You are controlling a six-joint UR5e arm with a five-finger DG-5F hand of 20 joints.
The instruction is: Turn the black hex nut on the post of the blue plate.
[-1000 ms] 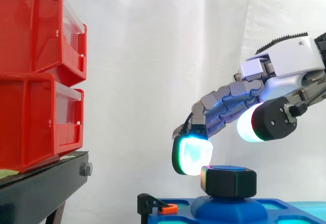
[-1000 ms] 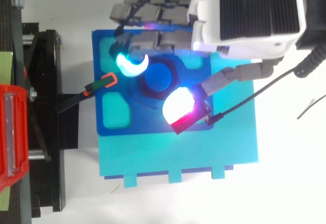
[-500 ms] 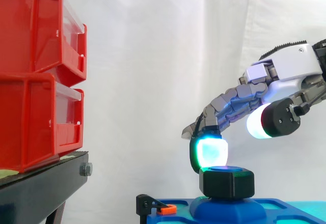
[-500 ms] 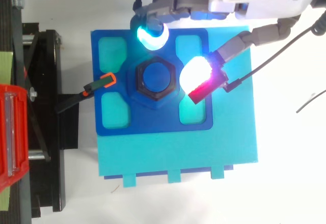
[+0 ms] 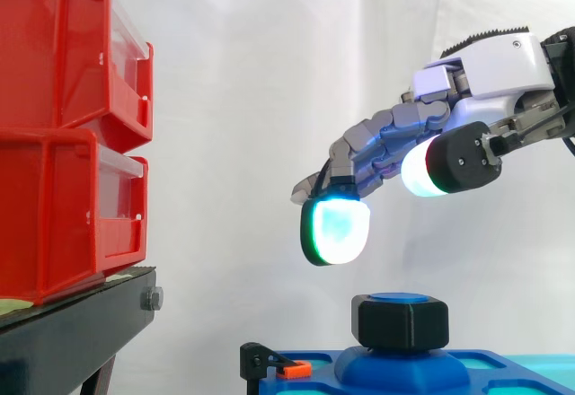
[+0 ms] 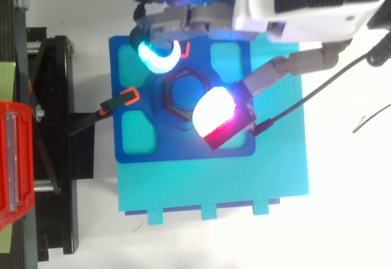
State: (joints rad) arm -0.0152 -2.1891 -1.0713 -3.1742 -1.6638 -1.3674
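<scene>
Black hex nut (image 5: pixel 400 321) free on the post (image 5: pixel 395 297) of the blue plate (image 6: pixel 183 150), clear beneath the robot hand (image 5: pixel 490 63), spread loosely and empty, seemingly poised for a turning grip.

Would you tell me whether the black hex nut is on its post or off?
On: the black hex nut sits around the blue post, with the open hand above it, apart.
</scene>
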